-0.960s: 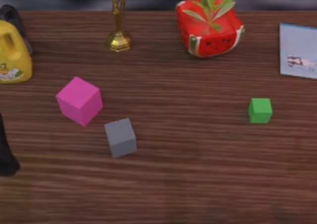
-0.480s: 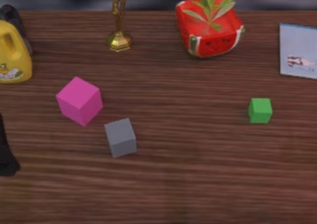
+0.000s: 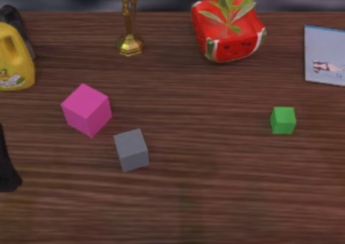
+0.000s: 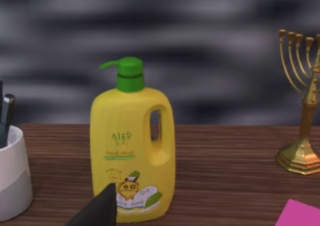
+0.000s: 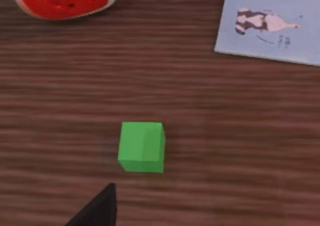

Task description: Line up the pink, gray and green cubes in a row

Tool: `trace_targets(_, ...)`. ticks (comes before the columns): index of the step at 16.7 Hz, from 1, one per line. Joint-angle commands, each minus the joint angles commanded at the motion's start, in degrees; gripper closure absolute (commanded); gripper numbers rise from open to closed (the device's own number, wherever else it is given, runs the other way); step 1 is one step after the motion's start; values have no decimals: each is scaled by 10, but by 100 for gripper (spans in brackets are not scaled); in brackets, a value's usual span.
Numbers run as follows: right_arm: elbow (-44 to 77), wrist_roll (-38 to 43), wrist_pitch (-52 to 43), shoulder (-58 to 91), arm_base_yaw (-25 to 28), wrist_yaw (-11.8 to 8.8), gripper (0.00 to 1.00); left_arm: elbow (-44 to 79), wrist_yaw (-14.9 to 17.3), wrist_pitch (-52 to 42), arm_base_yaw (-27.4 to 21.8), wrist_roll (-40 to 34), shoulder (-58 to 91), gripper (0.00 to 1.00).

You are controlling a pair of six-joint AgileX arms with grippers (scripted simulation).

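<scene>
The pink cube [image 3: 86,109], the largest, sits left of the table's middle, and its corner shows in the left wrist view [image 4: 301,214]. The gray cube [image 3: 131,149] lies just right of and nearer than it, a small gap between them. Far off on the right rests the small green cube [image 3: 283,120]. My right gripper [image 5: 142,217] hovers open, still away from the green cube [image 5: 142,147]; one dark fingertip [image 5: 101,210] shows. At the left edge, my left gripper [image 4: 200,217] is open and holds nothing; one fingertip [image 4: 100,211] shows before the yellow bottle.
A yellow pump bottle [image 3: 14,58] and a white cup [image 4: 11,178] stand at the far left. Along the back are a brass candelabrum [image 3: 129,39] and a watermelon-shaped planter [image 3: 228,31]. A printed card [image 3: 324,55] lies at the right edge.
</scene>
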Motion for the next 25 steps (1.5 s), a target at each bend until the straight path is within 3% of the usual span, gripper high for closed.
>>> trace_targets(8, 369, 63, -249, 480, 54, 4, 0, 0, 0, 0, 0, 0, 0, 0)
trace_targets(13, 516, 87, -331, 658, 78, 3, 0, 0, 0, 0, 0, 0, 0, 0)
trace_targets(22, 546, 92, -344, 693, 80, 3, 0, 0, 0, 0, 0, 0, 0, 0)
trace_targets(25, 521, 91, -304, 709, 82, 3, 0, 0, 0, 0, 0, 0, 0, 0)
